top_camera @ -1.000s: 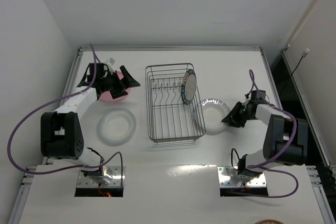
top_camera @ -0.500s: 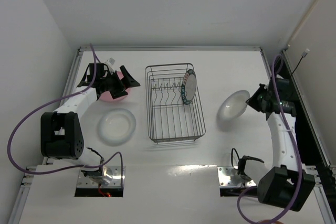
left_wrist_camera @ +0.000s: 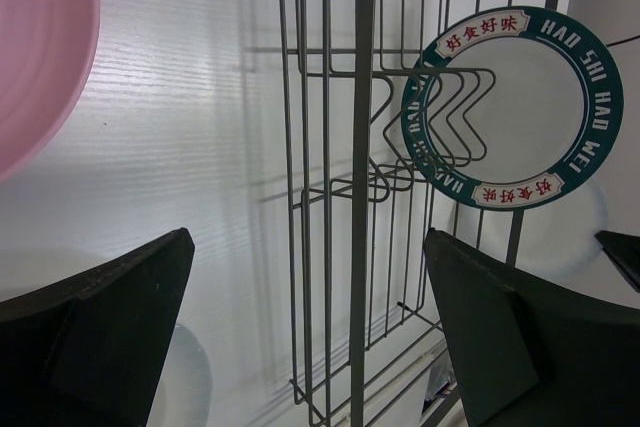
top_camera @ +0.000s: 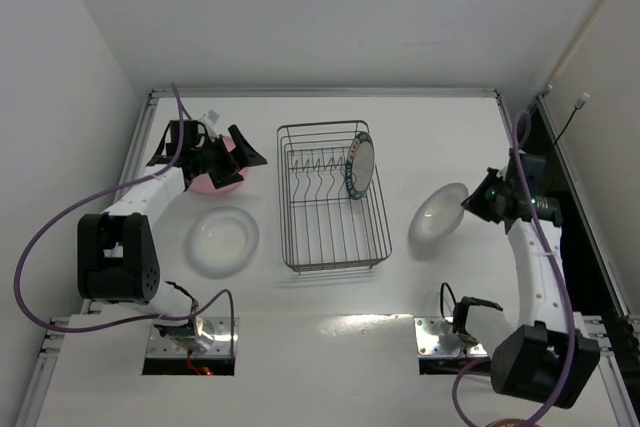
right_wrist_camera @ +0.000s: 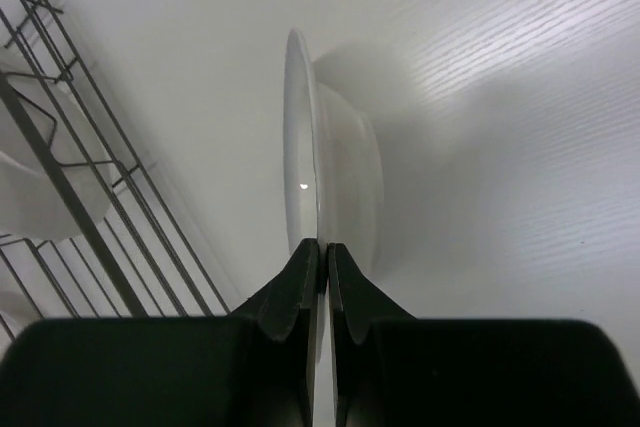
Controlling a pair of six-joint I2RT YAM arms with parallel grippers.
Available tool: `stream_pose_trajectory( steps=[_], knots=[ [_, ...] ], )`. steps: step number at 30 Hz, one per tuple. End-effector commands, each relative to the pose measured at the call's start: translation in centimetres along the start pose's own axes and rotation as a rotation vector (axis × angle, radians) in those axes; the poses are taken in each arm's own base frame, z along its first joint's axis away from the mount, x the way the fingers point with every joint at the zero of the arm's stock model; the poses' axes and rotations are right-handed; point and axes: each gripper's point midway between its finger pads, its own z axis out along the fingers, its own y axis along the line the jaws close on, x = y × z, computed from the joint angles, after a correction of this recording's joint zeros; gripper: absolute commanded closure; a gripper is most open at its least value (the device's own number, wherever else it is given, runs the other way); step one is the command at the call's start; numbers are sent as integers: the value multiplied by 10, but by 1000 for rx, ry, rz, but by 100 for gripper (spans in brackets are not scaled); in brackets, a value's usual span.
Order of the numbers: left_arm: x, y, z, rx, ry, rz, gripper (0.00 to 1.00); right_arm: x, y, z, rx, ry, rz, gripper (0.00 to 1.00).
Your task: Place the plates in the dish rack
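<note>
The wire dish rack (top_camera: pixel 332 197) stands mid-table with the blue-rimmed plate (top_camera: pixel 361 168) upright in its right side; that plate also shows in the left wrist view (left_wrist_camera: pixel 512 107). My right gripper (top_camera: pixel 470 204) is shut on the rim of a translucent white plate (top_camera: pixel 437 212) and holds it tilted in the air right of the rack; the plate shows edge-on in the right wrist view (right_wrist_camera: pixel 312 182). My left gripper (top_camera: pixel 243 154) is open beside the pink plate (top_camera: pixel 213 174), which lies left of the rack. The other white plate (top_camera: pixel 222 240) lies flat in front of the pink one.
The table's raised rim (top_camera: pixel 320 93) runs along the far edge and a side rail (top_camera: pixel 520 147) along the right. The left arm's purple cable (top_camera: pixel 40 237) loops over the left edge. The rack's wires (right_wrist_camera: pixel 70 217) are close left of the held plate.
My right arm has lifted the white plate off the table, tilted it on edge, then carried it slightly left and nearer. The left arm has not moved.
</note>
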Motion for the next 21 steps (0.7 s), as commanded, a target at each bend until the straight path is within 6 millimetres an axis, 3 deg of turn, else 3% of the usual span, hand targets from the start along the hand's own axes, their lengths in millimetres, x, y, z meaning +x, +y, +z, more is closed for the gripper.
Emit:
stream_pose_trajectory(
  steps=[1, 4, 7, 13, 17, 19, 20, 21],
  knots=[
    [-7, -5, -2, 20, -17, 7, 0, -66, 28, -52, -46, -250, -51, 100],
    [-7, -5, -2, 20, -17, 7, 0, -89, 48, -88, -83, -345, -77, 100],
    [-6, -6, -2, 27, -12, 8, 0, -108, 81, -118, -188, -413, -119, 100],
    [-6, -6, -2, 27, -12, 8, 0, -127, 147, -161, -415, -495, -235, 100],
    [-6, -6, -2, 27, -12, 8, 0, -124, 191, -160, -501, -456, -327, 100],
    [-6, -6, -2, 27, -12, 8, 0, -113, 214, -149, -497, -432, -399, 100],
    [-6, -6, -2, 27, -12, 8, 0, -99, 228, -147, -513, -402, -439, 100],
    [-6, -6, -2, 27, -12, 8, 0, -100, 230, -135, -462, -398, -450, 100]
  ],
)
